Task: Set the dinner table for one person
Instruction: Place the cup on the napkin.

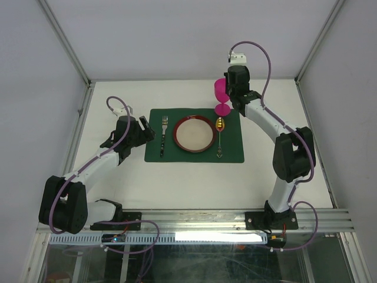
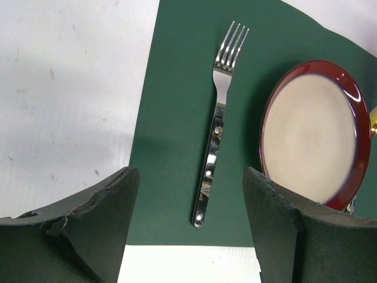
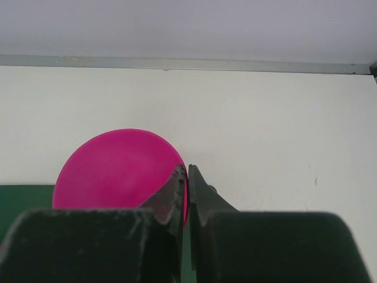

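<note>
The left arm at lower left and the right arm at right share white links, bulky black joint housings, looping purple cables, a white camera block up top, and matte charcoal gripper fingers.

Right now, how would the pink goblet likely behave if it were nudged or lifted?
The pink goblet probably tips easily: its bowl stands high above a small round foot. Its opaque, even colour suggests plastic, so likely light and not brittle. The right tool pinches only its thin rim, so it could swing or slip.
</note>
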